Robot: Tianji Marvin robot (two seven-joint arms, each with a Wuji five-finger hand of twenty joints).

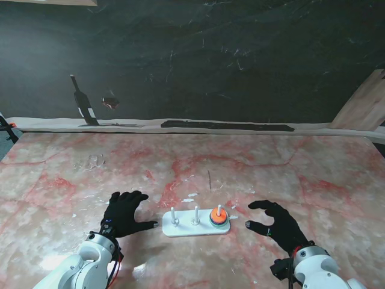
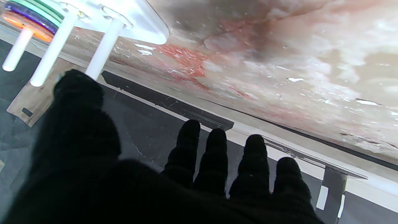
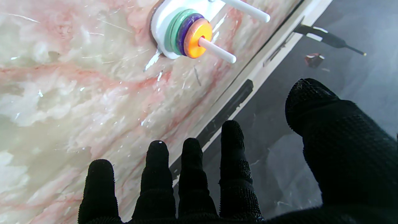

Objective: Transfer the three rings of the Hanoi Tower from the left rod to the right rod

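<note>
Near the table's front edge, three rings [image 1: 219,217] sit stacked on the right rod [image 1: 219,208]; my left hand [image 1: 123,212] and right hand [image 1: 278,223] flank the base [image 1: 180,230], fingers spread, empty.

No readable text, label, brand, number or sign in any view. Tower base [image 1: 195,227], rods and rings: plain, unmarked. Bench [image 1: 301,180]: marble pattern only, no lettering. Black gloves on hands: no logo visible. Dark wall behind the bench's far edge: scratches and pale marks, none legible as writing.
</note>
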